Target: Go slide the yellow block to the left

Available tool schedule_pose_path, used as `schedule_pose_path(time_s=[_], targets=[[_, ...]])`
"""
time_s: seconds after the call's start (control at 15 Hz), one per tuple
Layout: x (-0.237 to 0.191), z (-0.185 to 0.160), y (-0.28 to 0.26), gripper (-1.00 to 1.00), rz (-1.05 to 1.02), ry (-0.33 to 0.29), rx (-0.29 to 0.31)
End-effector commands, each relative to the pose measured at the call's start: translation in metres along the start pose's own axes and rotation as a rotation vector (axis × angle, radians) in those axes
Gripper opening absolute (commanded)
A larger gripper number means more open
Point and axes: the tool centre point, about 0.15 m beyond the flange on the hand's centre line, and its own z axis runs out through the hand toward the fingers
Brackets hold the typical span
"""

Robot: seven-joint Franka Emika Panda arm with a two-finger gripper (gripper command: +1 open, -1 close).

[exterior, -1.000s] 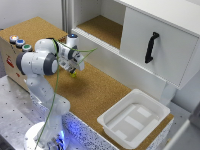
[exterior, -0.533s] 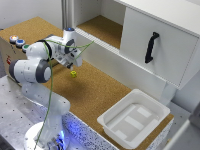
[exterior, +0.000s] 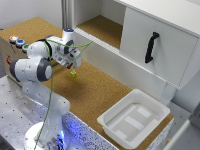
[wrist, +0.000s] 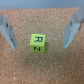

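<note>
The yellow block is a tiny cube lying on the cork tabletop, in front of the open cabinet shelf. In the wrist view the yellow block shows black letters on its top face. My gripper hangs well above it, pointing down. It is open, and in the wrist view the gripper has its fingers standing apart on either side of the block, touching nothing.
A white tray sits on the cork toward the exterior view's right. Behind stands a white cabinet with a black handle and an open shelf. A box with coloured buttons is at the exterior view's left.
The arm's elbow has swung toward the exterior view's left and lower. The gripper has stayed over the block's spot, and has opened. The block has not moved.
</note>
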Motion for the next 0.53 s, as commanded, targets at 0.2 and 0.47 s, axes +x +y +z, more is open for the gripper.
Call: schedule_pose_path(time_s=[0.2,0.47], targets=[[0.001,0.003,0.0,1.0,-0.003,-0.003,0.001],[-0.011,0.02,-0.001,1.0,0.021,0.054,0.088]])
